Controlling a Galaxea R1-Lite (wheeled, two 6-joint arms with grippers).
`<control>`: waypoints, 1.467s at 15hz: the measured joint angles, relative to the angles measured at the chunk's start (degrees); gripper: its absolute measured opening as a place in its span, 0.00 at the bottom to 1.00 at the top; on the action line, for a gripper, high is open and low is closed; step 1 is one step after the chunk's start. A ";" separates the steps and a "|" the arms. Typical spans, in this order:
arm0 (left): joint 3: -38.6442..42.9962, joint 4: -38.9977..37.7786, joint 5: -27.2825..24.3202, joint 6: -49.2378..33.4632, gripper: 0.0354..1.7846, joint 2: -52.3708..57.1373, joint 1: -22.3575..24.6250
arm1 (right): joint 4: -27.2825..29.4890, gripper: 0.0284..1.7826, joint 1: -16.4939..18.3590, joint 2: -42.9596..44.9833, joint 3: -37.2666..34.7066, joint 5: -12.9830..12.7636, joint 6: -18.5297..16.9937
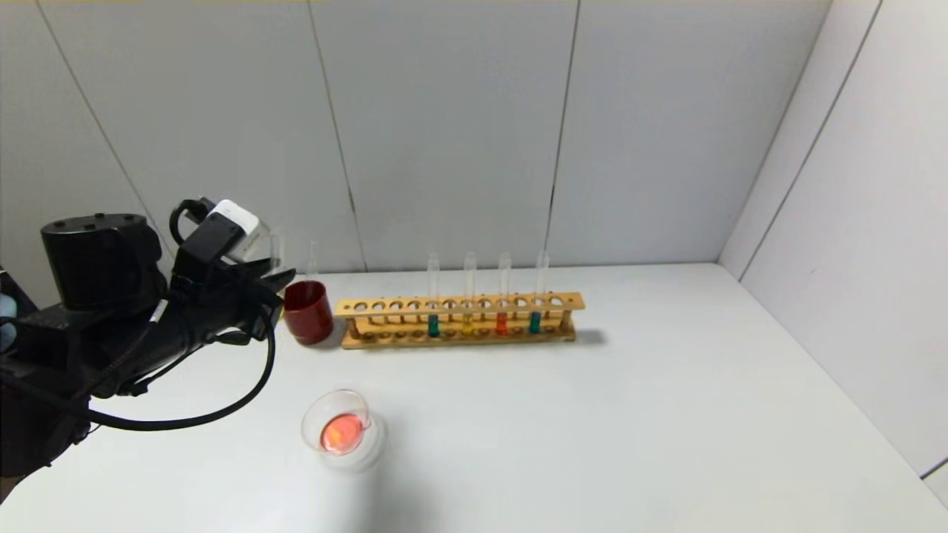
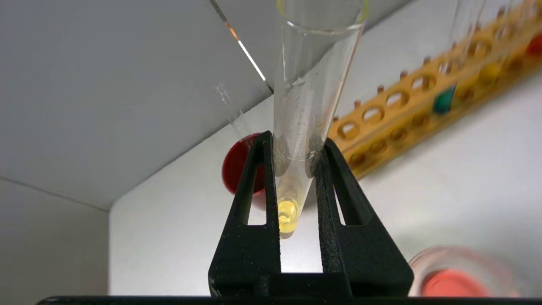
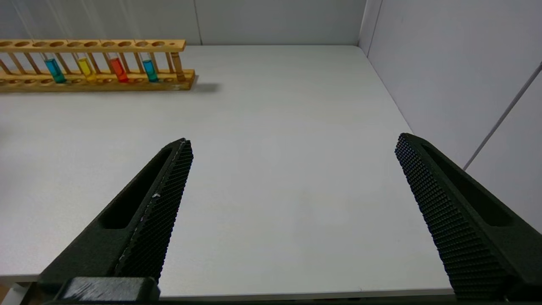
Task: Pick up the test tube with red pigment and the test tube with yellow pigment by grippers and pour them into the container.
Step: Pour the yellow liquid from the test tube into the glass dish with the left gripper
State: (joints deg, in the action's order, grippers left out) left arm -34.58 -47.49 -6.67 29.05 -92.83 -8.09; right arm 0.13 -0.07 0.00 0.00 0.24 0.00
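Observation:
My left gripper [image 1: 284, 287] [image 2: 296, 143] is shut on the test tube with yellow pigment [image 2: 312, 76], upright, with a little yellow liquid at its rounded bottom. It hangs above the table just left of the dark red cup [image 1: 308, 312], and the tube's top shows faintly in the head view [image 1: 278, 253]. The container [image 1: 364, 406] sits nearer the front and holds orange-red liquid; it also shows in the left wrist view [image 2: 423, 259]. A clear tube [image 1: 313, 259] stands in the cup, its lower part hidden. My right gripper [image 3: 294, 142] is open and empty over bare table.
A wooden rack [image 1: 459, 305] stands at the back with teal, yellow, red and teal tubes; it shows in the right wrist view [image 3: 97, 80] too. Grey walls close the back and right side. The table's front edge lies below my right gripper.

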 joint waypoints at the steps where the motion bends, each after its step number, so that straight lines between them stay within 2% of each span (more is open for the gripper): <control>1: 0.05 1.61 -1.24 3.63 0.15 -0.05 0.93 | 0.00 0.98 0.02 0.00 0.00 0.00 0.00; 4: -0.09 6.16 -6.36 13.84 0.15 -0.28 2.45 | 0.00 0.98 0.02 0.00 0.00 0.00 0.00; 7: 0.11 6.53 -8.35 22.02 0.15 -0.77 2.51 | 0.00 0.98 0.00 0.00 0.00 -0.02 0.00; 9: 0.16 6.66 -11.06 24.48 0.15 -1.00 2.67 | 0.00 0.98 0.00 0.00 0.00 -0.02 0.00; 12: 0.00 6.64 -11.65 29.11 0.15 -2.01 3.04 | 0.00 0.98 0.00 0.00 0.00 0.00 0.00; 19: 0.33 6.64 -18.91 51.02 0.15 -4.02 6.97 | 0.00 0.98 0.02 0.00 0.00 -0.02 0.00; 22: 0.38 6.62 -19.15 54.69 0.15 -4.38 7.19 | 0.00 0.98 0.00 0.00 0.00 0.00 0.00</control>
State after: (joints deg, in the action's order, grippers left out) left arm -34.21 -40.88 -25.82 83.74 -97.21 -0.90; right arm 0.13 -0.07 0.00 0.00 0.24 0.00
